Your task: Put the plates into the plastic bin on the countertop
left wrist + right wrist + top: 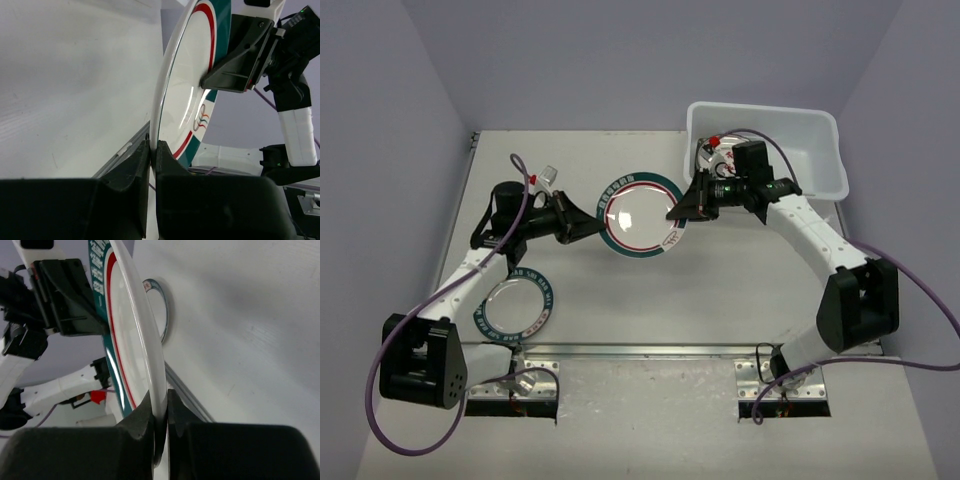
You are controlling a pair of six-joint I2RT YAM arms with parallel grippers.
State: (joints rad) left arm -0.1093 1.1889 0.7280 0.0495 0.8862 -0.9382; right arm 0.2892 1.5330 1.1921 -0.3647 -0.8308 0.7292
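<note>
A round white plate (640, 215) with a teal lettered rim and a red ring hangs above the countertop (740, 290), held from both sides. My left gripper (598, 222) is shut on its left rim, with the fingers pinching the plate's edge (185, 100) at my left gripper (153, 147). My right gripper (682, 210) is shut on the opposite rim, clamping the plate (132, 330) at my right gripper (161, 397). A second teal-rimmed plate (515, 303) lies flat at the near left. The white plastic bin (810, 125) stands at the back right.
Inside the bin a red-patterned plate (718, 158) lies at the left end, partly hidden by the right arm. A metal rail (640, 350) runs along the near edge. Purple cables loop off both arms. Grey walls close in on three sides.
</note>
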